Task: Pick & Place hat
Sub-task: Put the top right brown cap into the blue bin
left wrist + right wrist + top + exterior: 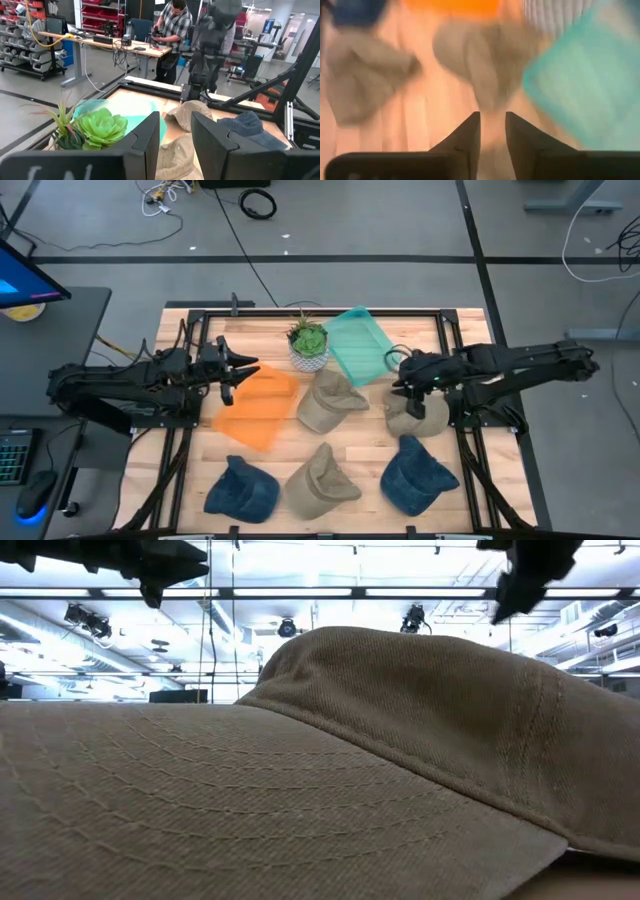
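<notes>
Five hats lie crown-up on the wooden table: khaki ones at centre [330,402], right [415,416] and near edge [320,480], and blue ones near left [242,488] and near right [415,475]. An orange tray [258,405] and a teal tray [360,345] lie flat. My left gripper [255,368] hovers open above the orange tray's far left corner, holding nothing. My right gripper [392,370] hangs open over the right khaki hat, also holding nothing. In its wrist view the centre khaki hat [480,55] lies ahead of the fingers.
A potted succulent [308,345] stands between the trays near the far edge. A black frame [300,311] borders the table. In the low view the near khaki hat [400,740] fills most of the picture. A person [172,30] works at a bench beyond the table.
</notes>
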You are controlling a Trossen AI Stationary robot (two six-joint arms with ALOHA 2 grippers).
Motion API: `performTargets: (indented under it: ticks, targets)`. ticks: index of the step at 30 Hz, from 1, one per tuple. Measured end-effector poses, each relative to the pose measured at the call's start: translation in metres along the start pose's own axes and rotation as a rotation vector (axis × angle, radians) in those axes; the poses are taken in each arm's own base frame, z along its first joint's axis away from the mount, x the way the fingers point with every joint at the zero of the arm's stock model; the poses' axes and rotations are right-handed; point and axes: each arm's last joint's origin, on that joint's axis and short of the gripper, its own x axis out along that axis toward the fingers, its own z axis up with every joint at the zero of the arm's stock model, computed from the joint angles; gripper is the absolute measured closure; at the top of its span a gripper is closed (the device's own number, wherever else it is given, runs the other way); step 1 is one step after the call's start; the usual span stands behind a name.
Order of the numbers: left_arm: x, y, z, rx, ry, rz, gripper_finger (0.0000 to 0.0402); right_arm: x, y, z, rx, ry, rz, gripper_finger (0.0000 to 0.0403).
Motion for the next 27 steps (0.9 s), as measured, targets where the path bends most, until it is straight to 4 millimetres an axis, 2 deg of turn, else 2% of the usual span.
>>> performTargets:
  ticks: [3,8,13,19,24,27]
  targets:
    - [0.000,0.000,0.000,-0.001,0.001,0.000,0.0287,0.010,0.001,-0.001,0.061,0.141,-0.052,0.0275]
    - [0.001,0.000,-0.001,-0.001,0.009,0.001,0.0287,0.027,-0.003,-0.014,0.128,0.385,-0.212,0.0236]
    - [0.002,0.000,-0.002,0.001,0.018,0.002,0.0287,0.044,-0.008,-0.019,0.197,0.433,-0.430,0.0218]
    - [0.002,0.000,-0.003,0.003,0.027,0.003,0.0287,0.072,-0.017,-0.035,0.285,0.502,-0.462,0.0224]
    - [0.002,0.000,-0.003,0.004,0.032,0.005,0.0287,0.087,-0.031,-0.053,0.353,0.561,-0.459,0.0232]
    - [0.002,0.000,-0.003,0.004,0.032,0.004,0.0287,0.096,-0.037,-0.061,0.387,0.579,-0.397,0.0235]
